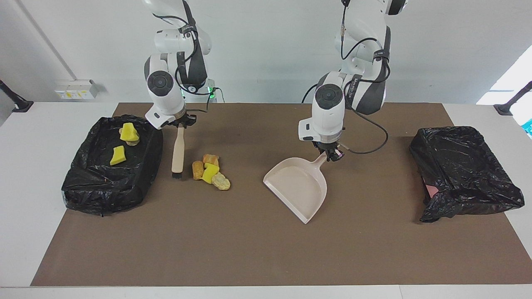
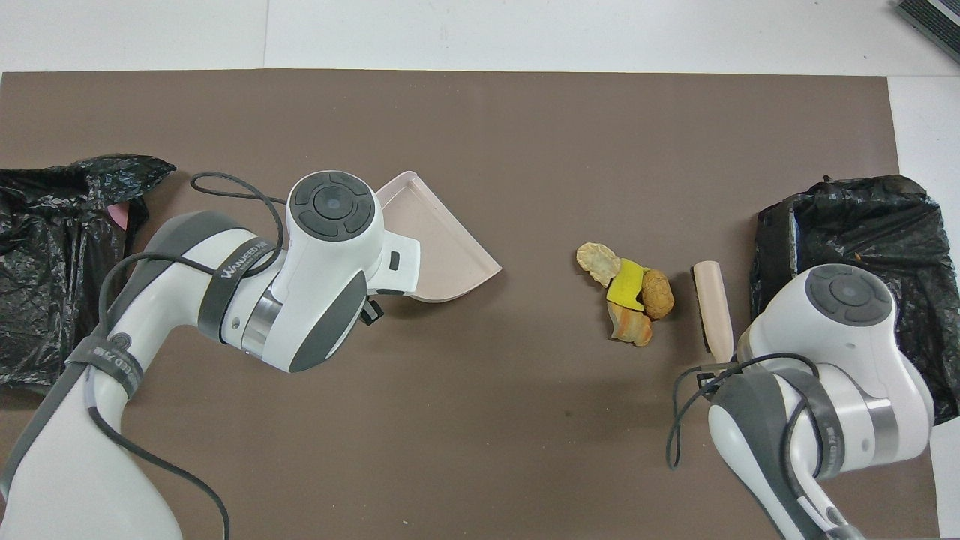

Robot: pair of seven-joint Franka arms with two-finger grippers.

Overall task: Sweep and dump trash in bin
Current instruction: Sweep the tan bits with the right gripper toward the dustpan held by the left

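Note:
On the brown mat lies the trash (image 1: 210, 171) (image 2: 628, 291), a tight pile of tan bread-like lumps around one yellow sponge piece. My right gripper (image 1: 179, 124) is shut on the top of the beige hand brush (image 1: 178, 150) (image 2: 712, 300), which hangs bristles down between the pile and the black-lined bin (image 1: 89, 187) (image 2: 862, 217), a small gap from the pile. My left gripper (image 1: 331, 154) is shut on the handle of the beige dustpan (image 1: 297, 187) (image 2: 439, 240). The pan's open mouth faces the pile at a slant, with bare mat between them.
The bin at the right arm's end holds two yellow sponge pieces (image 1: 124, 143) and a tan lump. A second black-bagged bin (image 1: 461, 174) (image 2: 52, 262) sits at the left arm's end. The mat's edge runs close to both.

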